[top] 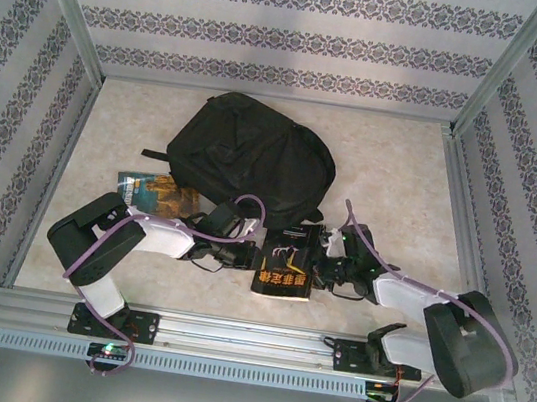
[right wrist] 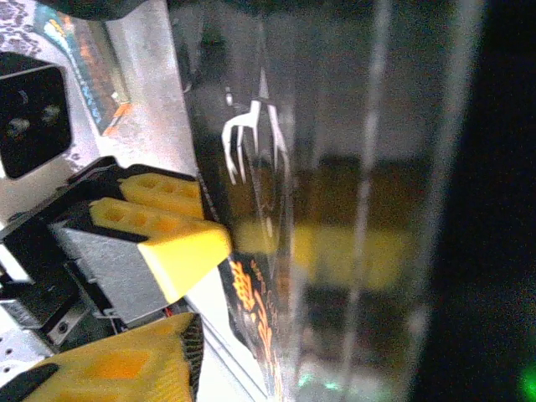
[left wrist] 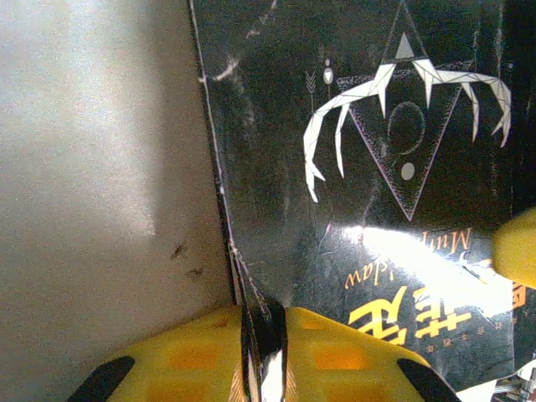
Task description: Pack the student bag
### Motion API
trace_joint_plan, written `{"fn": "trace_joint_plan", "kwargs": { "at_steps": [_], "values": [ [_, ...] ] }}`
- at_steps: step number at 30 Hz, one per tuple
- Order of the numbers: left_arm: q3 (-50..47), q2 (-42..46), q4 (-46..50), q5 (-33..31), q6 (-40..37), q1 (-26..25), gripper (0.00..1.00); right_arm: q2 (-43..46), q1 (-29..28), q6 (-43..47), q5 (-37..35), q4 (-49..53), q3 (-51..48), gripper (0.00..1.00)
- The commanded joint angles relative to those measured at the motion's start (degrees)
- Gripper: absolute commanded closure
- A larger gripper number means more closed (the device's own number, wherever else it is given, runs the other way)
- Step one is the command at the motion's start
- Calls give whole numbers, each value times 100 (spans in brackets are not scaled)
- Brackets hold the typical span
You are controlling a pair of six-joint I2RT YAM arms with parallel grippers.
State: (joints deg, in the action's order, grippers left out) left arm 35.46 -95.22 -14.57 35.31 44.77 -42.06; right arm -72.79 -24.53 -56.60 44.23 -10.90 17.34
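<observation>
Seen from above, a colourful paperback (top: 154,189) lies left of the left gripper (top: 243,255) on the pale mottled tabletop (top: 403,181). The large soft black fabric backpack (top: 251,148) slumps just beyond both grippers, with a glossy black book bearing yellow characters (top: 285,264) between them. The left wrist camera adds that the left gripper's ribbed yellow fingers (left wrist: 335,352) pinch the book's scuffed edge, below a white claw-and-triangle design. The right gripper (top: 327,270) meets the book's right side, a yellow fingertip (left wrist: 517,255) on the cover; it is not clamping yet.
</observation>
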Motion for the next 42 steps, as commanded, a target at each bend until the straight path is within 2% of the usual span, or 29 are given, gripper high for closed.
{"fn": "trace_joint_plan", "kwargs": {
  "at_steps": [1, 5, 6, 8, 10, 14, 19, 22, 26, 31, 34, 38, 42],
  "values": [
    [-121, -86, -29, 126, -164, -197, 80, 73, 46, 264, -13, -114, 384, 56],
    [-175, 44, 72, 10, -223, -188, 64, 316, 242, 386, -65, 373, 287, 64],
    [-173, 74, 92, -13, -234, -180, 60, 371, 271, 362, -64, 384, 270, 69],
    [-142, 158, 208, -15, -266, -164, 49, 468, 313, 332, -95, 571, 270, 90],
    [-88, 314, 409, -14, -337, -145, 42, 639, 382, 331, -147, 949, 270, 100],
    [-56, 827, 843, -110, -368, -38, 34, 1562, 558, 605, -880, 2698, 436, 100],
    [152, 1731, 1567, -338, -434, 73, 31, 2716, 634, 789, -2014, 4825, 1149, 100],
    [505, 2134, 2053, -494, -619, 143, 30, 2950, 596, 1052, -2305, 5227, 1731, 100],
    [1101, 2377, 2499, -560, -775, 421, 29, 2908, 361, 1619, -2455, 5050, 2678, 100],
    [1681, 2491, 2306, -116, -719, 902, 22, 2278, 117, 2285, -1542, 4452, 3898, 100],
    [2177, 2425, 2483, 49, -994, 970, 13, 1762, 9, 2369, -601, 4025, 4356, 100],
    [2483, 2428, 2485, 405, -1142, 1155, 4, 1521, -104, 2129, 130, 3090, 4558, 100],
    [2342, 2583, 1955, 885, -842, 1416, 5, 1377, -111, 1784, 726, 2459, 4567, 100]
  ]
}}
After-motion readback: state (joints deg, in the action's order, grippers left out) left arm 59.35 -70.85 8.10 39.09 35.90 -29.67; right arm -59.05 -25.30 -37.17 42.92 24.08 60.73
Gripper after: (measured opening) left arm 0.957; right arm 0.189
